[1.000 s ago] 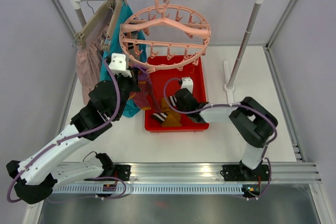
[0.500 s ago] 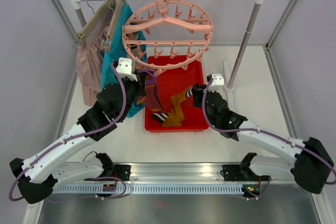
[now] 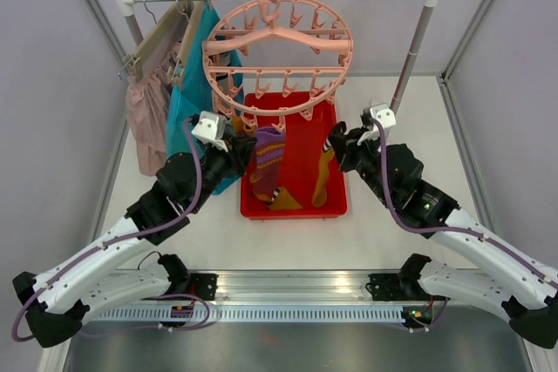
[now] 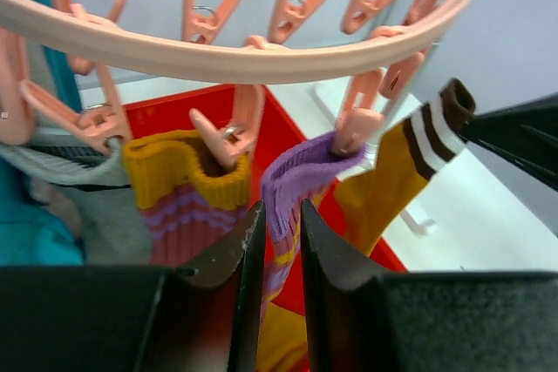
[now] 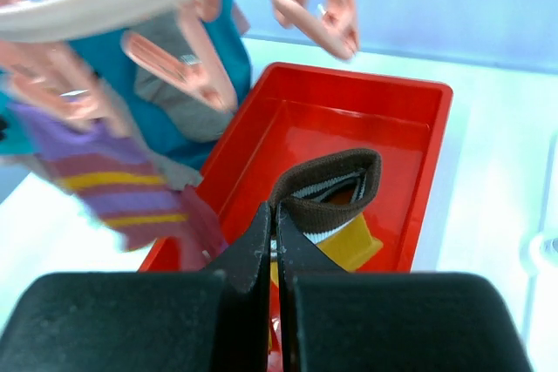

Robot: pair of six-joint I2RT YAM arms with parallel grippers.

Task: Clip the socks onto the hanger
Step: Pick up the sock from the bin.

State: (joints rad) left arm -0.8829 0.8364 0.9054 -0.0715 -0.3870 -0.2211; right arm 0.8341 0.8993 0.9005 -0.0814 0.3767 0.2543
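Observation:
The salmon-pink hanger (image 3: 279, 41) hangs from the rail, above the red tray (image 3: 301, 128). My left gripper (image 3: 242, 147) is opening around a purple striped sock (image 3: 266, 163). In the left wrist view the purple sock (image 4: 301, 176) runs up between my fingers (image 4: 247, 250), and its cuff touches a ring clip (image 4: 357, 119). A yellow-cuffed sock (image 4: 183, 180) hangs at a clip beside it. My right gripper (image 3: 342, 138) is shut on a mustard sock (image 3: 323, 176), gripping its brown cuff (image 5: 336, 180) above the tray (image 5: 349, 119). More socks (image 3: 275, 196) lie in the tray.
A teal garment (image 3: 187, 98) and a pale pink garment (image 3: 144, 111) hang on slim hangers at the rail's left end, close to my left arm. The rack's right post (image 3: 411, 50) and its base (image 3: 381, 141) stand beside my right gripper.
My right gripper has risen out of the tray and swung right, lifting the mustard sock. My left gripper has moved right toward the ring with the purple sock.

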